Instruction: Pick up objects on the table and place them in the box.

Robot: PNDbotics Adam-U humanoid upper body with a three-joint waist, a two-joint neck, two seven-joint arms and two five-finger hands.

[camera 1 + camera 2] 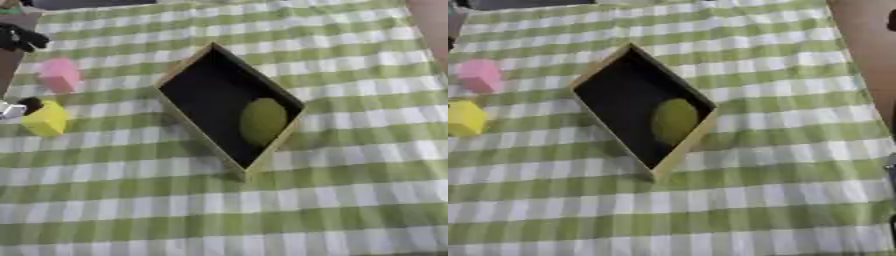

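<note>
Left hand (17, 107) shows only as a dark fingertip and a bit of silver at the left edge of the left eye view, touching or just beside the yellow block; whether its fingers are closed round the block or merely alongside it cannot be told. Another dark part of the robot sits at the far left edge, too little of it in view to name. A bit of the right hand appears at the right edge of the right eye view.

Largest in the scene is the green-and-white checked tablecloth (350, 200), which covers nearly the whole table, with bare brown surface at the far right. At the middle, turned cornerwise, lies the box (689, 142), tan-walled with a black inside. An olive-green oval object (675, 120) already lies in it, toward its right wall.

Left of the box, well apart from it, stands the yellow block (465, 118). Just beyond it, farther from the robot, is the smaller pink block (479, 75). Both rest on the cloth.

By my reading, the step in hand is the pickup of the yellow block, with one object boxed and two left. Next, the hand needs to close on the block, lift it clear, carry it right over the near wall, and release it in the free black space left of the oval object.
</note>
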